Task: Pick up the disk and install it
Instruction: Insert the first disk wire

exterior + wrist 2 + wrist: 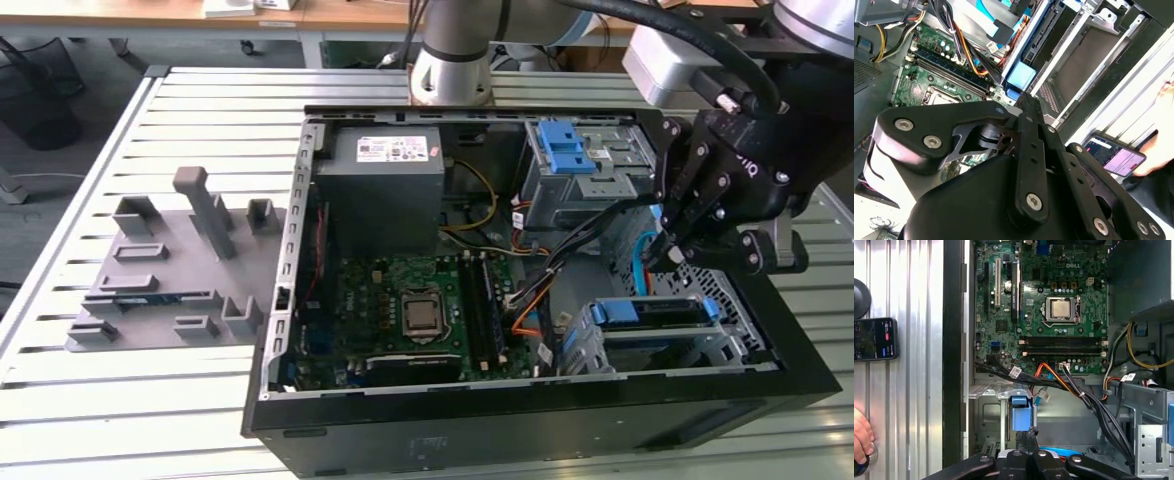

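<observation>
The disk (pixel 650 312) stands on edge in the lower metal cage at the front right corner of the open computer case (pixel 534 430), its blue rail facing up. In both wrist views the blue bracket end (pixel 1021 417) (pixel 1021 76) shows at the cage edge beside the motherboard. My gripper (pixel 667 262) hangs over that cage at the exterior view's right. Its black fingers are shut together, with nothing seen between them. Their tip (pixel 1032 436) (pixel 1024 100) is above the blue bracket end, still clear of it.
A grey power-supply box (pixel 387 190) and an upper cage with a blue latch (pixel 567 150) fill the case's back. Cable bundles (pixel 1064 385) cross between motherboard (pixel 414 310) and cages. A grey fixture plate (pixel 174 270) lies left of the case. A phone (pixel 874 338) and a person's hand (pixel 861 440) rest outside it.
</observation>
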`<control>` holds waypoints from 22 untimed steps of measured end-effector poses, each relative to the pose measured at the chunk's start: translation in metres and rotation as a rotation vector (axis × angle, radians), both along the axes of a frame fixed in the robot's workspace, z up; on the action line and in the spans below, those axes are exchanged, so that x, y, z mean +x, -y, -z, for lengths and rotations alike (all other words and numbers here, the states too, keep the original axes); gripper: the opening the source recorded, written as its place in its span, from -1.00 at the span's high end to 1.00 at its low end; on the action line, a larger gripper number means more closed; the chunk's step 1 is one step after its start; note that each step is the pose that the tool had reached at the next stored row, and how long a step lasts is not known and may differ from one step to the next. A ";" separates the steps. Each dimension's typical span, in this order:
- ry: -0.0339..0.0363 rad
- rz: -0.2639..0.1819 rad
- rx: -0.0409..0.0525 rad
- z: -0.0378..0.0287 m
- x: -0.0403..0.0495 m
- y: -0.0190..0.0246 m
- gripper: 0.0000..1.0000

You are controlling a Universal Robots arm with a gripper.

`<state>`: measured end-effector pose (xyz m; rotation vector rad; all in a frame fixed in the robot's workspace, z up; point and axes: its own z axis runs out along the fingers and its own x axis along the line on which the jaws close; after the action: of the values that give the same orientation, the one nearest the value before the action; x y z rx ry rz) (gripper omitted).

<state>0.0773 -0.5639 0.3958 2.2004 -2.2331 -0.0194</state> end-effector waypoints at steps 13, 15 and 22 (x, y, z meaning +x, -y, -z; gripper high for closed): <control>0.0000 0.000 0.0001 0.0003 0.0030 0.0000 0.79; -0.0001 0.000 0.0000 0.0004 0.0076 0.0000 0.79; -0.0001 0.000 0.0001 0.0013 0.0257 -0.0005 0.79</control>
<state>0.1030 -0.5634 0.3945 2.2005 -2.2330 -0.0196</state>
